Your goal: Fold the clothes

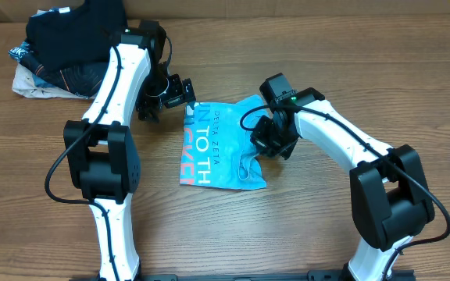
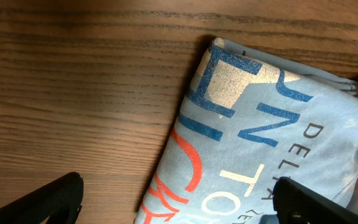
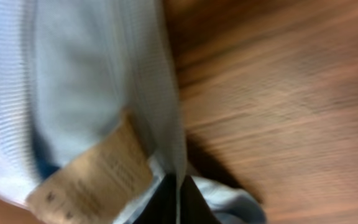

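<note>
My right pincer (image 3: 178, 200) is pressed together, and as far as I can make out it pinches the edge of the light sky-blue cotton T-shirt (image 1: 223, 148). In my right wrist view the cloth runs up against both sides of the closed fingers, but that view is blurred, so I cannot trace the exact fold I hold. A tan fabric label (image 3: 92, 180) sits on the cloth at the lower left there, its print too smeared to read.

My left pincer (image 1: 184, 97) is spread wide above the shirt's upper left corner, touching nothing. In the left wrist view only the two black fingertips show at the bottom corners.

The T-shirt lies folded into a rough rectangle in the middle of the brown wooden table (image 1: 233, 226), lettered side up in blue, white and red. The bottom edge of the left wrist view cuts the words off.

In the upper left of the overhead view sits a pile of black and dark folded garments (image 1: 73, 35), well apart from the shirt and partly behind my white left arm (image 1: 119, 78). My right wrist hides the shirt's right edge from above.
</note>
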You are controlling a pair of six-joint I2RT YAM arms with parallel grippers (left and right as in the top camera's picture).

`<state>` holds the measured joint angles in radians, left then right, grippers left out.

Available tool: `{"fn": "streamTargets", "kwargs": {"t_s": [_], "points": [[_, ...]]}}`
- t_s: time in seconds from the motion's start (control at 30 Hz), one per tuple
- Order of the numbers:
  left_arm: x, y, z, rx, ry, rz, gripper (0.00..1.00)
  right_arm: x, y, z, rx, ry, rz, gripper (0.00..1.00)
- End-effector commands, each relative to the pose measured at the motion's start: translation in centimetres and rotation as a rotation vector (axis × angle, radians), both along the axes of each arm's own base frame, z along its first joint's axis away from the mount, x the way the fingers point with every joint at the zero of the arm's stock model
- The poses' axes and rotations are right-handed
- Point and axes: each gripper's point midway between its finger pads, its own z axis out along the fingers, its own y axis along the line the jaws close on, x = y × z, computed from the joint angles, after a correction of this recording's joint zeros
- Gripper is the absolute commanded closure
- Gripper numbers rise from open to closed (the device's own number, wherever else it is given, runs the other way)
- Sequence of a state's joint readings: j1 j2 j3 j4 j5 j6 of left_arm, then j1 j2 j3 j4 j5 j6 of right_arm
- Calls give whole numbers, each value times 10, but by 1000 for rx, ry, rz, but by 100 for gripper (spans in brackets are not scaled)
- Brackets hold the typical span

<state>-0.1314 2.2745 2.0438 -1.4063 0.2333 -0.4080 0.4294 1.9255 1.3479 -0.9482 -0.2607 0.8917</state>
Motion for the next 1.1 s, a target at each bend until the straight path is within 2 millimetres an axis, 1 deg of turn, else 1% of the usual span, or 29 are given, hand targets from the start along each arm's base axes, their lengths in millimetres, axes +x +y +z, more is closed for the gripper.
{"fn": "streamTargets", "kwargs": {"t_s": [0.0,0.07,0.13,0.3,0.33,0.37,0.43,0.5,0.6,0.63,0.7,0.8,0.87,0.93,1.07], "points": [[1,-1,11,6,-35,-27,0,-3,-14,-6,-91,-1,2,96],[1,-1,11,7,-35,-27,0,-5,-23,-7,-140,2,-1,96],[1,-1,11,7,-35,-27,0,-8,-36,-9,-210,6,-2,96],[1,-1,11,7,-35,-27,0,-15,-57,-9,-316,28,-2,96],[1,-1,11,7,-35,-27,0,-15,-59,-9,-320,31,-2,89],[1,-1,11,6,-35,-27,0,-15,-61,-9,-320,29,22,62],[1,-1,11,7,-35,-27,0,-14,-64,-9,-321,22,71,40],[1,-2,11,7,-35,-29,0,-14,-72,-8,-341,30,86,36],[1,-2,11,7,-35,-29,0,-20,-83,-1,-354,78,73,36],[1,-2,11,6,-35,-30,0,-22,-82,4,-323,97,101,36],[1,-2,11,6,-36,-29,0,-25,-71,15,-228,120,158,36],[3,-3,11,6,-43,-31,0,-32,-43,37,-38,129,250,37],[4,-5,11,5,-48,-35,0,-37,-28,47,36,121,282,41],[4,-8,11,5,-51,-42,0,-44,-21,49,36,129,306,46],[3,-9,10,9,-52,-47,0,-53,-9,45,32,134,343,45]]}}
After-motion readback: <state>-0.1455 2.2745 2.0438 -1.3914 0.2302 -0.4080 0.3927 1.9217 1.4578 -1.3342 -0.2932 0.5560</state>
